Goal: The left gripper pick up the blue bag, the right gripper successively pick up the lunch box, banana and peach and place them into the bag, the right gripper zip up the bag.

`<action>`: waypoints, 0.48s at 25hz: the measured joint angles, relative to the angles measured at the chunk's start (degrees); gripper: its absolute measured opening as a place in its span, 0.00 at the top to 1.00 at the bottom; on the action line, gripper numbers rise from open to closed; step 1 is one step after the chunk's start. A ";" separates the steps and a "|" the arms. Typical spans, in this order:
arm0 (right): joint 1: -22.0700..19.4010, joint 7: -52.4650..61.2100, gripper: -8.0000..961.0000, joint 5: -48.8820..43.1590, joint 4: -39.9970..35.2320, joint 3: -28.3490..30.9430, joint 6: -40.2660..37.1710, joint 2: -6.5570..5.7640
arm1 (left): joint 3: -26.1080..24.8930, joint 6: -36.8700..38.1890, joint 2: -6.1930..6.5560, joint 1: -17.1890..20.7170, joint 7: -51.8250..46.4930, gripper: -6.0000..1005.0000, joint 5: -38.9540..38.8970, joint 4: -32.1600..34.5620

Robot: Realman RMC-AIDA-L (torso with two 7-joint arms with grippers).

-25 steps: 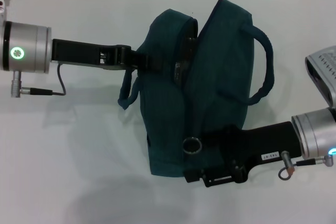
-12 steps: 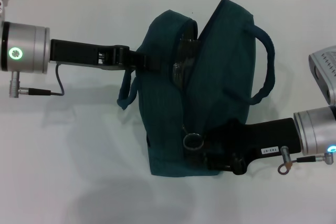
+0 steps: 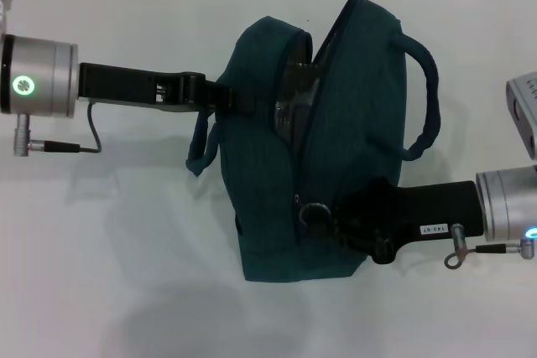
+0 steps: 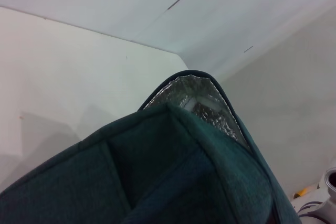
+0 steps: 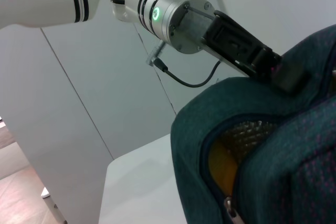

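Observation:
The blue bag (image 3: 352,115) stands on the white table, its top opening partly agape. My left gripper (image 3: 214,95) is shut on the bag's left rim by a rope handle (image 3: 201,144). My right gripper (image 3: 329,217) is pressed against the bag's lower front, shut at the silver ring zip pull (image 3: 315,213). The glossy clear lunch box (image 3: 291,100) shows in the gap. In the right wrist view the banana (image 5: 220,163) shows yellow-orange inside the bag (image 5: 294,171), beside the foil lining (image 5: 247,132). The left wrist view shows the bag (image 4: 157,182) and its foil lining (image 4: 210,109). The peach is hidden.
The white table (image 3: 126,274) spreads around the bag, with a wall line at the back. A grey part of the right arm (image 3: 524,111) sits at the right edge. A thin cable (image 3: 94,136) hangs under the left wrist. The bag's other handle (image 3: 424,98) loops out to the right.
My right gripper has closed and moved along the bag's front, and the ring zip pull has moved with it. The left gripper and bag have stayed nearly still.

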 joint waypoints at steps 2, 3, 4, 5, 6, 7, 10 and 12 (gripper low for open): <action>-0.12 -0.15 0.95 0.09 0.00 0.00 0.02 0.00 | 0.00 0.00 0.00 0.04 0.00 0.96 0.00 0.00; -0.19 -0.17 0.96 0.12 0.00 0.00 0.02 0.00 | 0.00 0.00 0.00 0.06 0.00 0.96 0.00 0.00; -0.26 -0.18 0.96 0.15 0.00 0.00 0.02 0.00 | 0.00 0.00 0.00 0.06 0.00 0.96 0.00 0.00; -0.35 -0.20 0.96 0.17 0.00 0.00 0.03 0.00 | 0.00 0.00 0.00 0.10 0.00 0.96 0.00 0.00; -0.44 -0.22 0.96 0.19 0.00 0.00 0.03 0.00 | 0.00 0.00 0.00 0.13 0.00 0.96 0.00 0.00; -0.55 -0.24 0.96 0.21 0.00 -0.01 0.03 -0.01 | 0.00 0.00 0.00 0.15 0.00 0.96 0.00 0.00; -1.32 -0.30 0.97 0.26 0.00 0.52 -0.09 -0.13 | 0.00 0.00 0.00 0.25 0.00 0.96 -0.01 0.00; -2.17 -0.47 0.97 0.26 -0.02 1.84 -0.77 -0.25 | 0.00 0.00 0.00 0.26 0.00 0.96 0.00 0.00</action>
